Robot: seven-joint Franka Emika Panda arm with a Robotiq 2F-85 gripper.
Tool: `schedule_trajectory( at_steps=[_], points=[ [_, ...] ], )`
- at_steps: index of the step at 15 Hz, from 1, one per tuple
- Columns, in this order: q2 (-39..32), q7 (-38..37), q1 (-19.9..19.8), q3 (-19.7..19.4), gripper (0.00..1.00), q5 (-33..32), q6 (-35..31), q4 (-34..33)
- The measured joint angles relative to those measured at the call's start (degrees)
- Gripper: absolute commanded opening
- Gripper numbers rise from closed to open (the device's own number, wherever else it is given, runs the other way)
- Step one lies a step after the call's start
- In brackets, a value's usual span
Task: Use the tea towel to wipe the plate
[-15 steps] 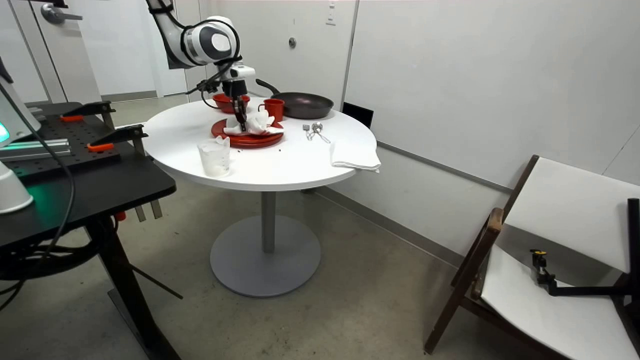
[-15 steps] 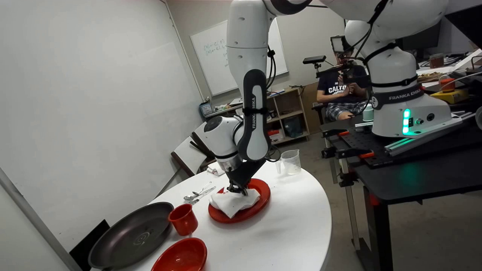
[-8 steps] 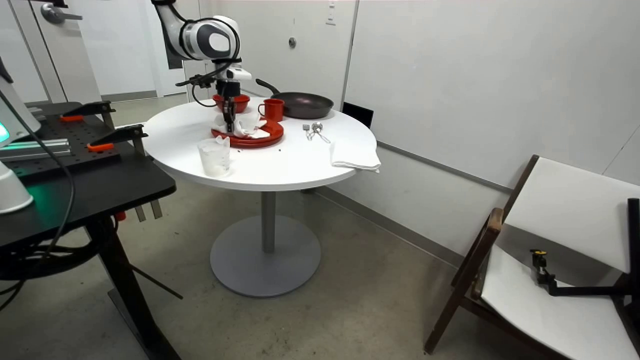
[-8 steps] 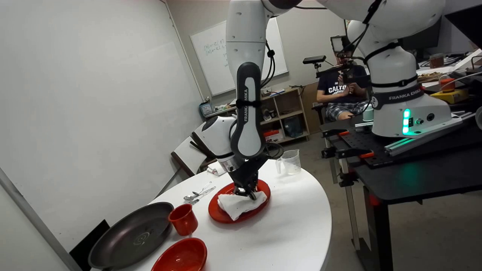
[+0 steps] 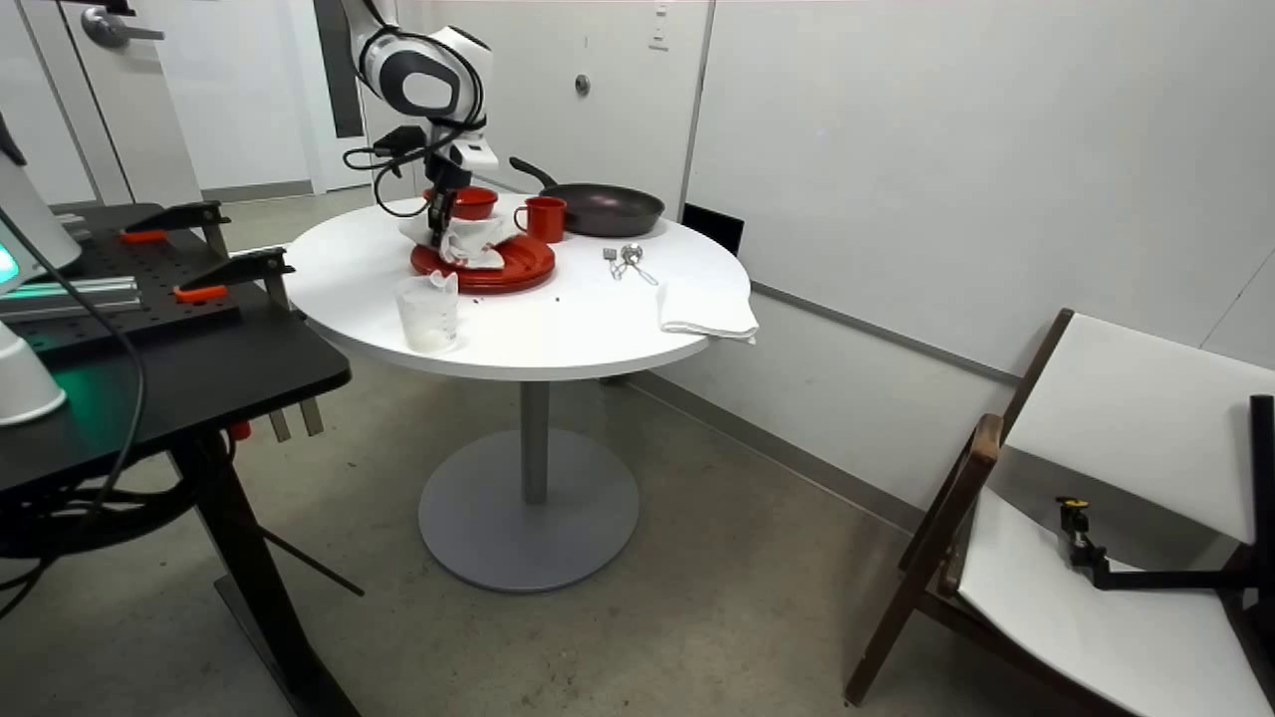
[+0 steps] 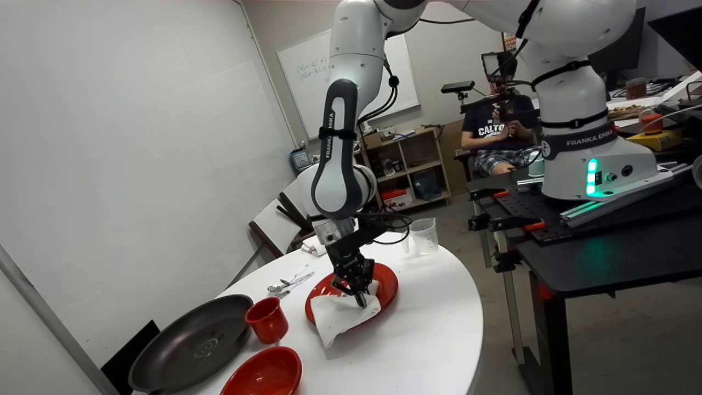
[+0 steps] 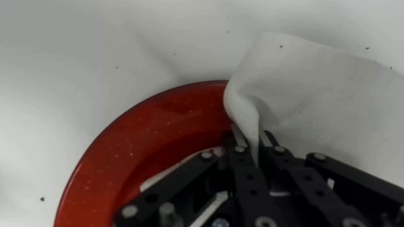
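The robot's gripper (image 7: 253,140) sits low over the red plate (image 6: 387,285), and its fingers (image 7: 266,140) are pinched together on a bunched fold of the white tea towel (image 6: 335,319). Most of the cloth I can see spreads across the plate and spills over its rim, roughly on the side toward the red bowl (image 6: 266,370); the red mug (image 6: 267,320) stands near the plate, not touching it.

So the fetching looks done to me: towel picked up, brought to the plate, laid on it. I'd call this the wiping itself, somewhere in the middle of it. A good stretch of the plate's rim lies bare of cloth, and pale flecks (image 7: 131,154) dot it; from here I couldn't swear whether they're crumbs, drops or just the glaze. What's left, I reckon, is to carry the towel over that uncovered side of the plate, then lift it off. Nothing I can see holds the plate in place, so a hard push on the cloth might take the plate along with it.
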State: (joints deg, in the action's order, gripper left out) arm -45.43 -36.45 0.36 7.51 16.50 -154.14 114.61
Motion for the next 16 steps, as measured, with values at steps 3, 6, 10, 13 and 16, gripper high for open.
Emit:
schedule_trajectory(
  at_steps=[3, 6, 10, 13, 16],
  points=[
    [0.11, 7.16, -3.75, 4.38, 0.02, 6.79, -2.78, 0.17],
    [0.28, 7.57, -1.08, 1.37, 0.02, 7.06, -6.97, 0.62],
    [0.44, 5.60, 7.86, -8.39, 0.02, 5.42, -12.03, 1.98],
    [0.13, 1.24, 17.15, -18.28, 0.02, 1.67, -14.36, 3.63],
    [-0.95, -3.86, 25.59, -26.69, 0.03, -2.01, -14.55, 4.78]
  ],
)
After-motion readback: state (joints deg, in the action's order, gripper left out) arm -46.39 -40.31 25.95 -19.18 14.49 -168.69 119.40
